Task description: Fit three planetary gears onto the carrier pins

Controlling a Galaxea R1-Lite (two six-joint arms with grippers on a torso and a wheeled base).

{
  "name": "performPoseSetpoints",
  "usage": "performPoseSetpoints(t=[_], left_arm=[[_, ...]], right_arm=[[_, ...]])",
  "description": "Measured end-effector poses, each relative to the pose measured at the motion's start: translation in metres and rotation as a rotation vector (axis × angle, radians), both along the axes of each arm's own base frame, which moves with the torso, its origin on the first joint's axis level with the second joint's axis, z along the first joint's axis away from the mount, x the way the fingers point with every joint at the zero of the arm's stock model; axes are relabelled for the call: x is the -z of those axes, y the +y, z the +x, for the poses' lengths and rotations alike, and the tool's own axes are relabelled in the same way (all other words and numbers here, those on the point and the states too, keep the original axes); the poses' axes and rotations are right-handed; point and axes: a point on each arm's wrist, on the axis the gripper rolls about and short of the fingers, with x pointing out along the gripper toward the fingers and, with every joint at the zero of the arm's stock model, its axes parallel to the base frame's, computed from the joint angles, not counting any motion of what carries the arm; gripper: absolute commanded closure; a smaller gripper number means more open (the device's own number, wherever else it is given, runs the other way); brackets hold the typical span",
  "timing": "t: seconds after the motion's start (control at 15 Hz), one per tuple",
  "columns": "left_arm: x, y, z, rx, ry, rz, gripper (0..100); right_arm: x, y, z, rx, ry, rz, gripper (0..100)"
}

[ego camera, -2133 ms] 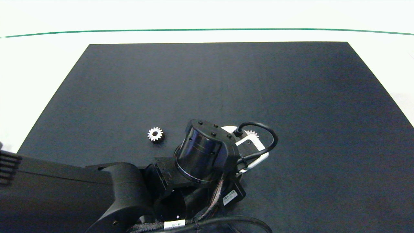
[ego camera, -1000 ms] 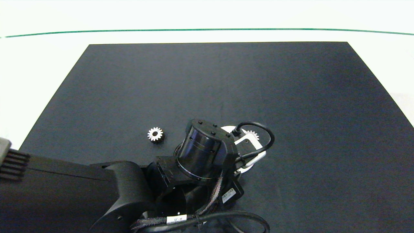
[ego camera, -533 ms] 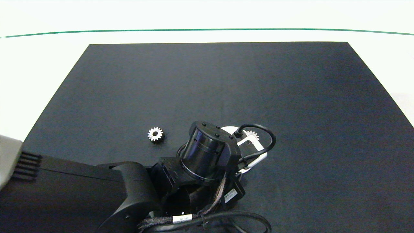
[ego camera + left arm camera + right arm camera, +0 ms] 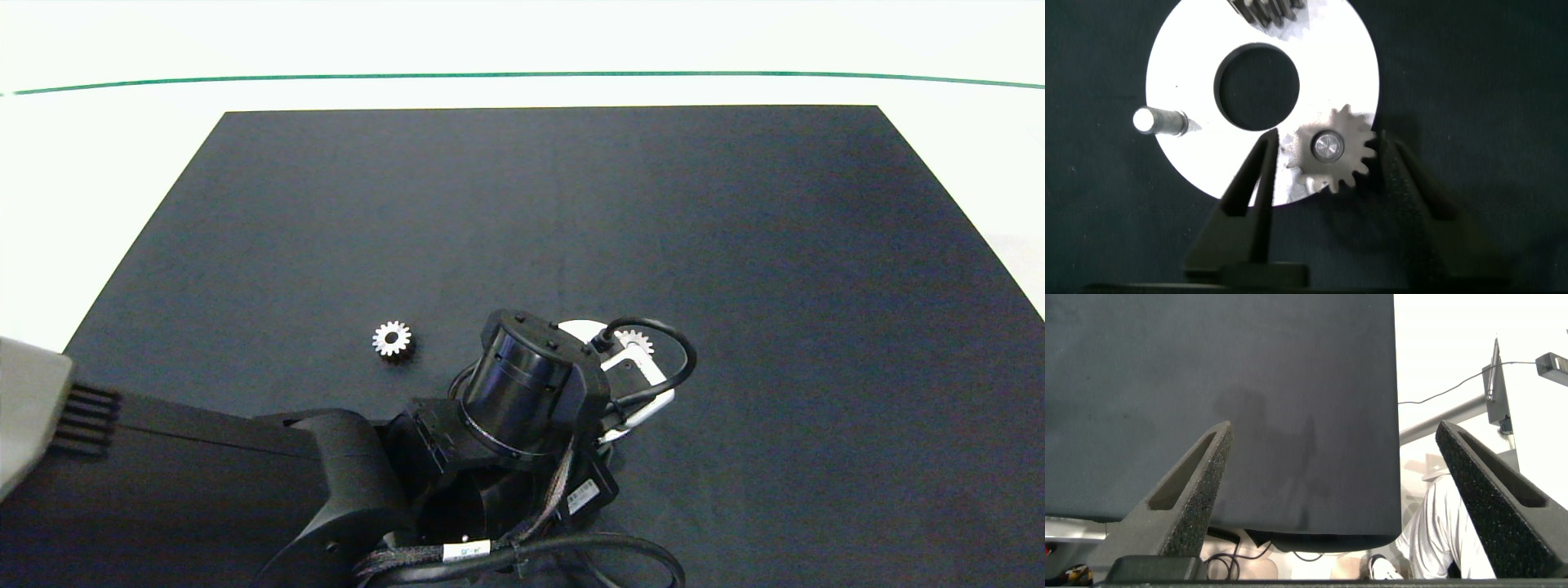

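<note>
The white carrier disc [image 4: 1331, 49] lies on the black mat under my left wrist. One planetary gear [image 4: 1331, 149] sits on a carrier pin whose tip shows in its bore. My left gripper [image 4: 1328, 140] is open, one finger on each side of that gear, both close to its teeth. A second gear [image 4: 1267, 10] sits at the disc's far rim and also shows in the head view [image 4: 635, 340]. One pin [image 4: 1155, 121] stands bare. A third gear [image 4: 393, 338] lies loose on the mat, left of the arm. My right gripper [image 4: 1333, 429] hangs open and is out of the head view.
The black mat [image 4: 735, 245] covers most of the white table, whose far side carries a green line [image 4: 522, 75]. The left arm and its cables [image 4: 522, 555] fill the near left. A person's leg [image 4: 1437, 531] shows past the mat edge in the right wrist view.
The left wrist has stayed almost in place and the forearm has shifted slightly rightward in the head view. The loose gear and the disc have stayed put.
</note>
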Motion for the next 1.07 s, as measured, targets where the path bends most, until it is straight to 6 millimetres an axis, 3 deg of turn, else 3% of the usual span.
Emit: performPoseSetpoints(t=[0.33, 0.53, 0.73, 1.07], left_arm=[[-0.006, 0.002, -0.002, 0.002, -0.009, -0.008, 0], [-0.023, 0.019, -0.01, -0.008, 0.016, 0.026, 0], [-0.05, 0.055, -0.001, -0.088, -0.003, 0.008, 0], [-0.072, 0.123, 0.032, -0.218, 0.015, -0.053, 0]], right_arm=[[0.0, 0.0, 0.0, 0.001, 0.0, 0.0, 0], [0.0, 0.0, 0.0, 0.001, 0.0, 0.0, 0], [0.0, 0.0, 0.0, 0.0, -0.001, 0.0, 0], [-0.002, 0.0, -0.001, 0.0, -0.008, 0.003, 0]])
